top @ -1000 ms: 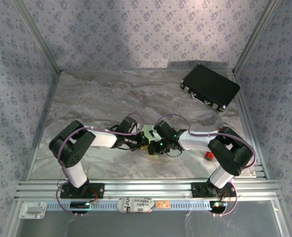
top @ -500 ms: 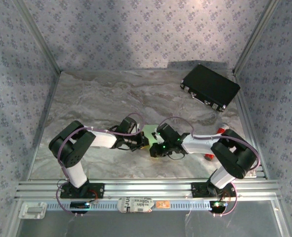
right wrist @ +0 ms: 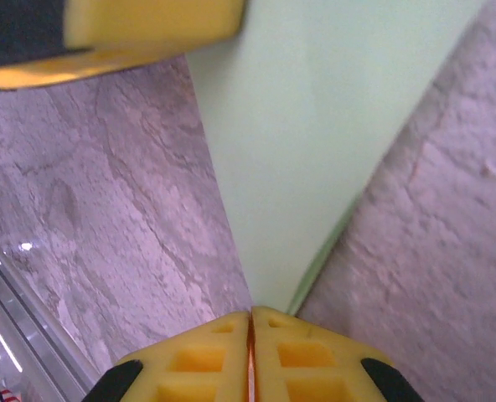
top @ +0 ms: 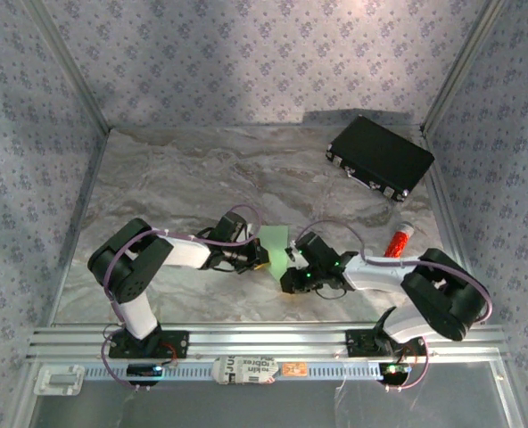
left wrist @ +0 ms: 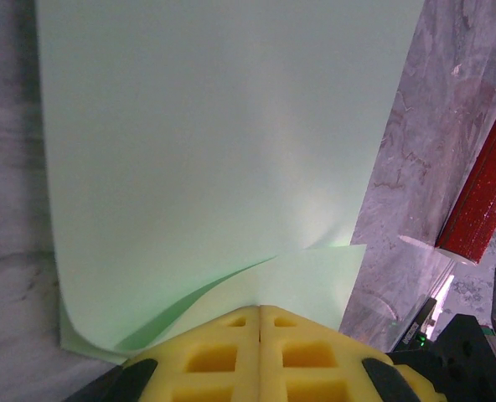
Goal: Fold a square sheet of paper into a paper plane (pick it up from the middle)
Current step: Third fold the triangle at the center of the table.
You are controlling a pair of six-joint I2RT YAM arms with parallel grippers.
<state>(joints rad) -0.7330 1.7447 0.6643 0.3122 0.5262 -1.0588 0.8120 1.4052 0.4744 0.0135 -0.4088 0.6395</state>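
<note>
**Ana:** Where do things stand, biggest first?

**Ben:** The grey marbled table (top: pixel 157 178) carries it all. The flat black rectangular case (top: pixel 380 158) lies at the far right corner, well apart from the work. The thin pale green square sheet of paper (left wrist: pixel 214 151) is near the middle of the table, towards the near edge and between the two arms. It is partly doubled over, with one flap curling back beneath the main face. The small red glittery cylinder (top: pixel 398 239) lies to the right of it, near the right arm.

**Ana:** And the claws?

**Ben:** The left claw (left wrist: pixel 260 314) has its yellow pads pressed together on the sheet's folded edge. The right claw (right wrist: pixel 250 316) is slightly open, the paper narrowing into the seam between its pads. Both are at the same sheet, close beside each other.

**Ana:** What could go wrong from here?

**Ben:** Most likely a tear or a skewed crease. With two claws so near on thin paper, any pull apart or twist goes straight into the sheet, which could rip or slip from one pair of pads. The loose flap is not flat, so pressing it down could set the fold off-centre. The right arm might also send the cylinder rolling.
</note>
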